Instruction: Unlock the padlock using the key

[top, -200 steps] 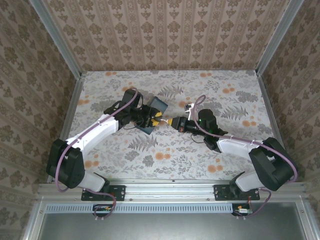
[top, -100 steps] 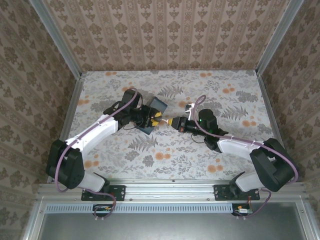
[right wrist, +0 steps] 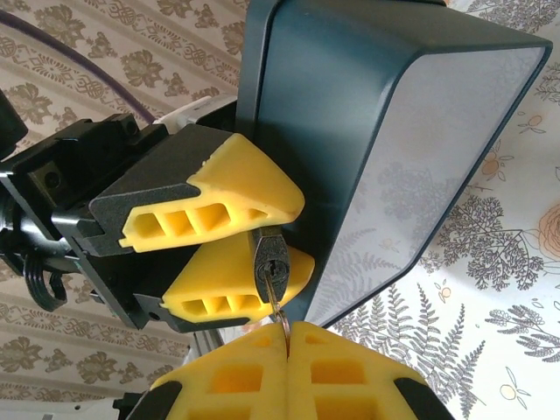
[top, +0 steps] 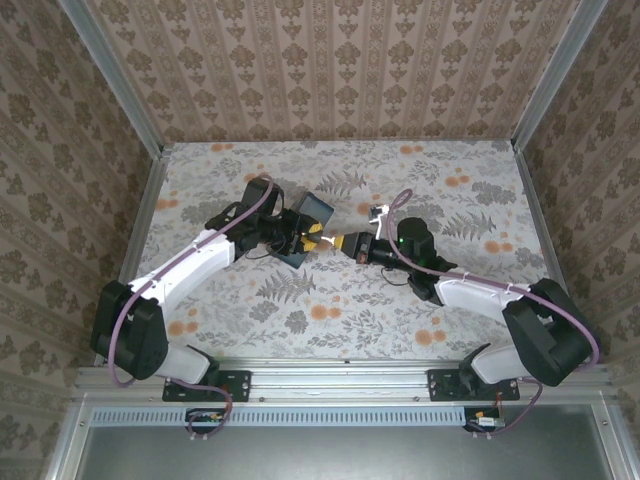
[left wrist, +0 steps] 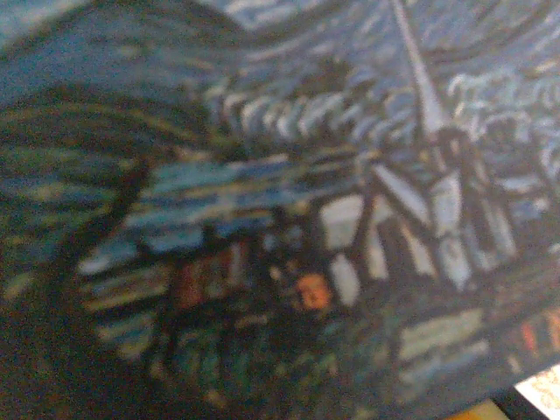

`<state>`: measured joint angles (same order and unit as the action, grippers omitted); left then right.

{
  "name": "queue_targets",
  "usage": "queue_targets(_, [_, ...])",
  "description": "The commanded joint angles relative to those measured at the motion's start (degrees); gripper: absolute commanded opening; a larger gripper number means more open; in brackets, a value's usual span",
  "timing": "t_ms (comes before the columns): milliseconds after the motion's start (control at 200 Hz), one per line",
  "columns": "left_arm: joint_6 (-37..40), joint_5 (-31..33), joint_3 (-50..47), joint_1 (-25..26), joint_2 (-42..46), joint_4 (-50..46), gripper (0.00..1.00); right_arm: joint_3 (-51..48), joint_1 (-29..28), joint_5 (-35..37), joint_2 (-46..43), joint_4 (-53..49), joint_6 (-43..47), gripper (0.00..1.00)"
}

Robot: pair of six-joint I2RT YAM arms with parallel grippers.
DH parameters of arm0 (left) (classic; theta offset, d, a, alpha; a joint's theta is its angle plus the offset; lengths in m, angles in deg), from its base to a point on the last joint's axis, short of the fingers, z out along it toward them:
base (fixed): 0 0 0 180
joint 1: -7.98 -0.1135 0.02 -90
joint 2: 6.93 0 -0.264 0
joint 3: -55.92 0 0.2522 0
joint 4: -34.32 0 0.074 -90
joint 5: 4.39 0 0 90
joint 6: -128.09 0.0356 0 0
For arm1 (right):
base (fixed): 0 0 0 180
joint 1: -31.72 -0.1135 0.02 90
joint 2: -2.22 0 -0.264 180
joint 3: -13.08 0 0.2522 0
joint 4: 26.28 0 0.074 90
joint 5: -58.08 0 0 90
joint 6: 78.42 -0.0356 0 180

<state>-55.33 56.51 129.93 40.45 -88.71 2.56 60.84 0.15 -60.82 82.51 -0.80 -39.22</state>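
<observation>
It was a robot test booth: wallpaper-covered panels in aluminium framing enclosed a floral-print surface.

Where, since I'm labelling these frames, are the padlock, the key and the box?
padlock [right wrist: 270, 256]: right wrist view, keyhole face.
key [right wrist: 278, 313]: right wrist view, thin blade.
box [right wrist: 337, 114]: right wrist view, dark side wall.

Left arm, right arm: white links, black joints, black bases, purple cable along each. Fingers yellow, wedge-shaped, rectangular pockets, black mounts. Green LED on right arm.
</observation>
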Motion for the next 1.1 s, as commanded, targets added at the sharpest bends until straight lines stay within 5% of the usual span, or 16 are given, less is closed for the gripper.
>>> queue_targets(0, [-0.09,-0.01,0.41,-0.3,2.5,0.22,0.05,1.69,-0.47,-0.12,1.09,2.21,0.54,0.02])
queue_targets(1090, [0.01,0.37,0.18,-0.21,3.16,-0.54,0.04,2.55,-0.9,-0.19,1.89,3.32,0.56,0.02])
